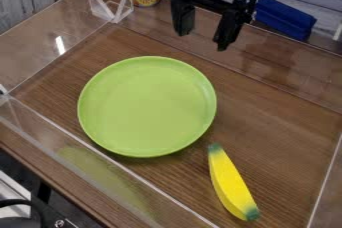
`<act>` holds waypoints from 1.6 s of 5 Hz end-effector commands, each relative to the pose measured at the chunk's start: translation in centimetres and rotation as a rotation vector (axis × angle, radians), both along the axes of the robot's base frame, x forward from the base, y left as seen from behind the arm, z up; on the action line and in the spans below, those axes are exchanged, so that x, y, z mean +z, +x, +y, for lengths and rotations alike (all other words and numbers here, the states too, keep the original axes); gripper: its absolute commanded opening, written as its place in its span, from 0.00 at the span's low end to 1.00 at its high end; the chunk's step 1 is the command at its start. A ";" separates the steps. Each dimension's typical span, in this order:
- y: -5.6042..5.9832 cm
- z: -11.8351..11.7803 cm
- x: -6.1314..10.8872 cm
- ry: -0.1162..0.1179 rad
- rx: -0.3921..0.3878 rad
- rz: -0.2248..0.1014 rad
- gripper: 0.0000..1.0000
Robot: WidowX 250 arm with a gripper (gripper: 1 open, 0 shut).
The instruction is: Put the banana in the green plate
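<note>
The banana [230, 183] was a little yellow toy one with dark tips, lying flat on the wood, angled toward the near right corner. The green plate [147, 106] was big, round, lime-coloured with nothing in it, just beside the banana's upper tip.

The black gripper [203, 26] hangs pointing straight down — fingers spread wide, holding nothing.
</note>
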State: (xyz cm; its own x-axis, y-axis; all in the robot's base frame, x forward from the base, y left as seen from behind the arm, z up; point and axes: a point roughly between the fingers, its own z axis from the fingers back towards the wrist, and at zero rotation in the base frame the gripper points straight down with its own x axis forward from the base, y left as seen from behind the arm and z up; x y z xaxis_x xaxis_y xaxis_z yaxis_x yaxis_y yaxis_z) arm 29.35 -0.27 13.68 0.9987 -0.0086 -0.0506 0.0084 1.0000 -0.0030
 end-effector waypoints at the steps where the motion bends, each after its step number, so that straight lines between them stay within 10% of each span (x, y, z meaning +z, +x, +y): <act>1: -0.5 -1.4 -0.4 -0.003 0.062 0.013 1.00; 3: -5.8 -4.3 -0.3 -0.013 0.036 -0.013 1.00; 8: -9.2 -9.2 -9.3 -0.046 0.004 -0.110 1.00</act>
State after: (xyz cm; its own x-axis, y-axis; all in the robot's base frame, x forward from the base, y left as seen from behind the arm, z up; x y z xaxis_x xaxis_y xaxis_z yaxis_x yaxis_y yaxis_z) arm 19.66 -9.36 3.56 0.9997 -0.0086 0.0225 0.0093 0.9994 -0.0328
